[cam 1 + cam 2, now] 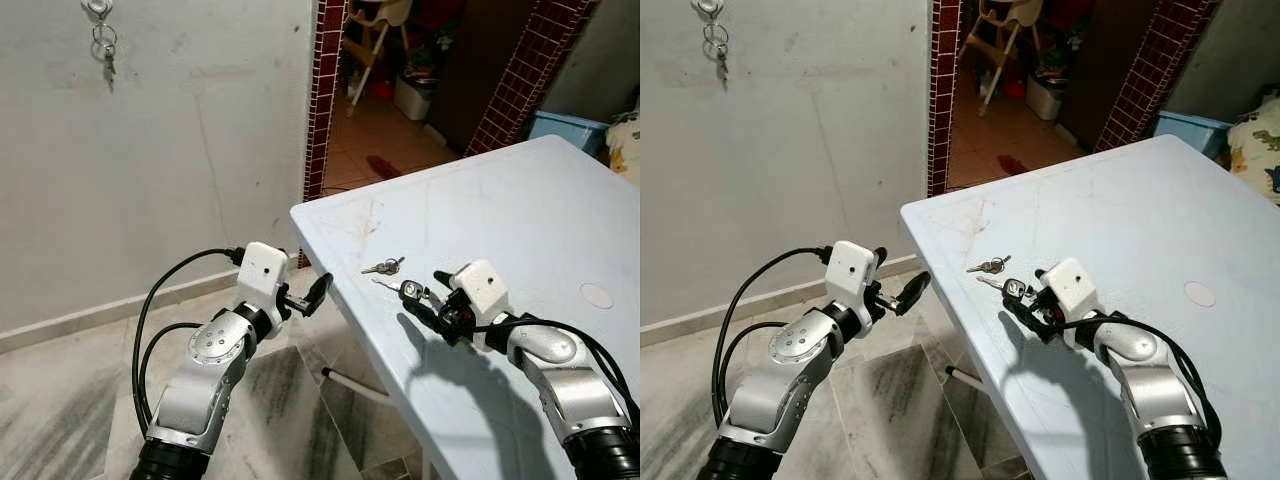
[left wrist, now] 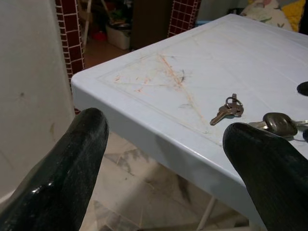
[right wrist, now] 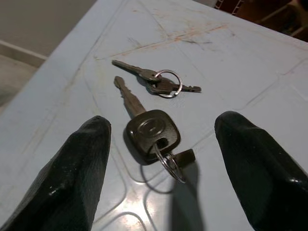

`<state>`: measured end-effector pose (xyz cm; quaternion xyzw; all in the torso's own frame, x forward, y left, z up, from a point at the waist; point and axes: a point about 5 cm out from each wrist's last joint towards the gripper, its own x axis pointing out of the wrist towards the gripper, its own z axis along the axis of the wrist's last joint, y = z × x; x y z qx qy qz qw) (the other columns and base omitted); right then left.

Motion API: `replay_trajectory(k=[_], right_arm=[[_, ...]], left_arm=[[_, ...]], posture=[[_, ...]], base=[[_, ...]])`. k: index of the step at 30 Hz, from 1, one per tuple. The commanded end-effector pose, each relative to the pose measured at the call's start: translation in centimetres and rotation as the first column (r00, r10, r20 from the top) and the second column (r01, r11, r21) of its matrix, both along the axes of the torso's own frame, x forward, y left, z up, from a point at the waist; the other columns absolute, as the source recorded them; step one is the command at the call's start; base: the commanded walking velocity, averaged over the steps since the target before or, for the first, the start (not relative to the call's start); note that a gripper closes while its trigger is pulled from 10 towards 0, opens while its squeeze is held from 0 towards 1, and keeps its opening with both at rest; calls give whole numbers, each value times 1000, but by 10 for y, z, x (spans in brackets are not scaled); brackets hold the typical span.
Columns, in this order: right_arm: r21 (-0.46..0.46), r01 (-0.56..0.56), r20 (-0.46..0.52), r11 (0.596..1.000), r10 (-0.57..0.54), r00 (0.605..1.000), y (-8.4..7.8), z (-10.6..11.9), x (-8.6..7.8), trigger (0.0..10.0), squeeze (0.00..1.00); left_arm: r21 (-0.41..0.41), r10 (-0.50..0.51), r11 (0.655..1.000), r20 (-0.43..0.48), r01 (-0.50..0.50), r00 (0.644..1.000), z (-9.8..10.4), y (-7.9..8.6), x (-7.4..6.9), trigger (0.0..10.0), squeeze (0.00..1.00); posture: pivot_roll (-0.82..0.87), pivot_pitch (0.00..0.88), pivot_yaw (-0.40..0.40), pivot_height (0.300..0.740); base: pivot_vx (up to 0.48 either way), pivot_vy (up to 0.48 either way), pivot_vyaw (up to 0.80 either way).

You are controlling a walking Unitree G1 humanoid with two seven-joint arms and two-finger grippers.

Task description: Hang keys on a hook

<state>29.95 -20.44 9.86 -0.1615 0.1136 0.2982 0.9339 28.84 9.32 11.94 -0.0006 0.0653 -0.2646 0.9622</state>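
Observation:
Two sets of keys lie near the corner of the pale blue table [image 1: 520,200]: a small pair on a ring [image 1: 384,266] and a black-headed key [image 1: 408,290] with its own ring. My right gripper [image 1: 428,298] hovers low over the table, open, with the black-headed key [image 3: 153,130] between its fingertips and the small pair [image 3: 159,82] just beyond. Off the table's corner, my left gripper [image 1: 308,293] is held open and points at the table edge. Another bunch of keys [image 1: 106,55] hangs from a hook [image 1: 97,8] high on the wall at the far left.
A red-tiled doorway [image 1: 325,90] opens beyond the table, with a high chair [image 1: 375,40] inside. A blue bin [image 1: 568,128] stands at the back right. A table leg bar [image 1: 355,385] runs under the corner, above the marble floor [image 1: 70,400].

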Motion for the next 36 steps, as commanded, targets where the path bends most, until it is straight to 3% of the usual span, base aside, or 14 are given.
replay_trajectory(k=[1,4,6,7,9,13,14,22,23,36], right_arm=[[2,10,6,1000,-10,1000,-3,0,0,0,0],[-6,10,12,1000,-10,1000,-2,0,0,0,0],[-14,7,11,1000,-7,1000,-3,-1,0,2784,0],[-21,5,7,1000,-4,1000,-4,-2,-1,4941,0],[-22,4,6,1000,-4,1000,-5,-2,-1,4941,0],[-61,10,-1,998,-10,1000,-10,-3,-1,9490,0],[-79,12,-4,997,-13,1000,-11,-4,-1,10000,0],[-33,21,-20,999,-22,1000,-9,-7,-3,10000,0],[-29,17,-22,999,-18,1000,-8,-7,-5,0,0],[-28,39,-47,999,-41,998,-14,-12,-13,0,0]], left_arm=[[1,-10,1000,-3,10,1000,1,-3,-2,10000,0],[0,-10,1000,-3,10,1000,1,-3,-1,10000,0],[0,-8,1000,-3,8,1000,1,-2,-1,10000,0],[1,-7,1000,-3,7,1000,1,-2,-1,10000,0],[2,-6,1000,-4,6,1000,1,-2,-1,10000,0],[2,-7,1000,-4,7,1000,1,-2,-1,10000,0],[3,-7,1000,-4,7,1000,1,-2,-1,10000,0],[1,-10,1000,-1,10,1000,3,-3,0,10000,0],[0,-9,1000,0,9,1000,3,-3,1,10000,0],[-6,-11,1000,-2,11,1000,2,-5,0,10000,0]], posture=[[66,55,-85,740],[65,57,-85,740],[65,57,-85,740],[64,59,-86,740],[64,59,-86,740],[64,59,-86,740],[64,61,-84,740],[64,62,-84,740],[64,64,-86,740],[53,61,-84,740]], base=[[0,0,0],[0,0,0],[0,0,0],[0,0,0],[0,0,0],[0,0,0],[0,0,0],[0,0,0],[0,0,0],[0,0,0]])
